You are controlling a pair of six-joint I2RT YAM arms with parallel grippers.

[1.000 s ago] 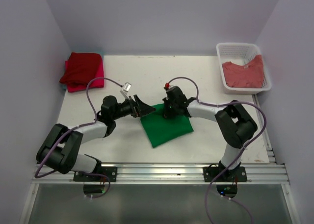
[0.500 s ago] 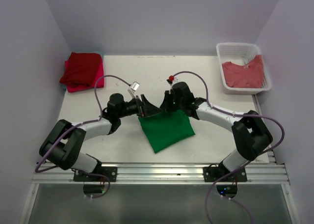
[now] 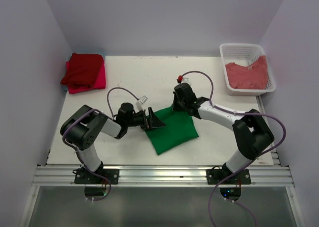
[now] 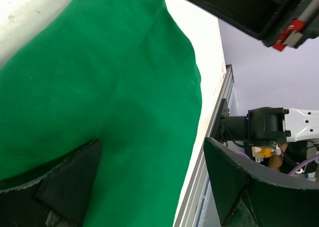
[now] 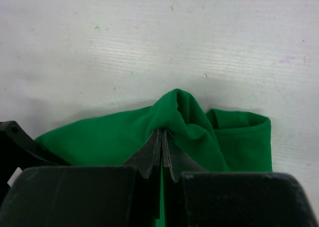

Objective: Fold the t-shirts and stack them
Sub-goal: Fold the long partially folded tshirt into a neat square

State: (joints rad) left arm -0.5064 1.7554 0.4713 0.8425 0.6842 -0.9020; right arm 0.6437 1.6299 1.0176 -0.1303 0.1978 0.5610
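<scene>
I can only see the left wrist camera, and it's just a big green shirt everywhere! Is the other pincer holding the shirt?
Observer: Yes. In its own wrist view, the right pincer is shut on a raised pinch of the green t-shirt.
Operator: Are there any more shirts?
Observer: Yes, a red and pink stack lies at the far left corner of the table.
Operator: Is that all of them?
Observer: No, a salmon-red t-shirt lies in the white basket at the far right.
</scene>
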